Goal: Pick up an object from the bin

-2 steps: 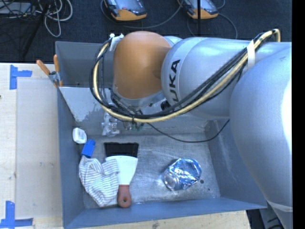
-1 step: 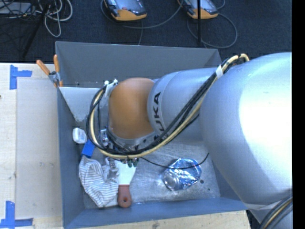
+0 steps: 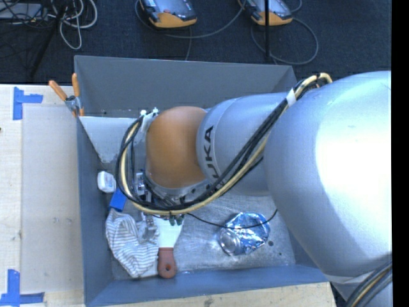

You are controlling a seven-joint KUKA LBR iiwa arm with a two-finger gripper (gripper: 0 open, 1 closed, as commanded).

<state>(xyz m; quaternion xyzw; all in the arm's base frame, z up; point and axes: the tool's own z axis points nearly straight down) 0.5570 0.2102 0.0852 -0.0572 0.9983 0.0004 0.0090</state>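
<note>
Cloth lies bunched in the lower-left corner of the bin. The gripper sits low over the cloth's right edge, just beside a spatula with a white blade and a brown handle. I cannot tell whether the gripper is released or clenched, because the orange cover and the cables hide most of it. Nothing can be seen in its grasp.

To do this step well, I would settle on 1 target. The cloth has raised folds that should pinch easily, while the spatula lies flat and would likely slip. Come straight down on a fold away from the blade so that 2 things are not caught together. Close firmly, then lift vertically, clear of the left wall. A blue block and a white piece lie near, further up that wall, and the crumpled foil is well apart to the right.

The cloth is striped grey and white, and it is soft and loosely crumpled. It will probably sag and trail when raised.
</note>
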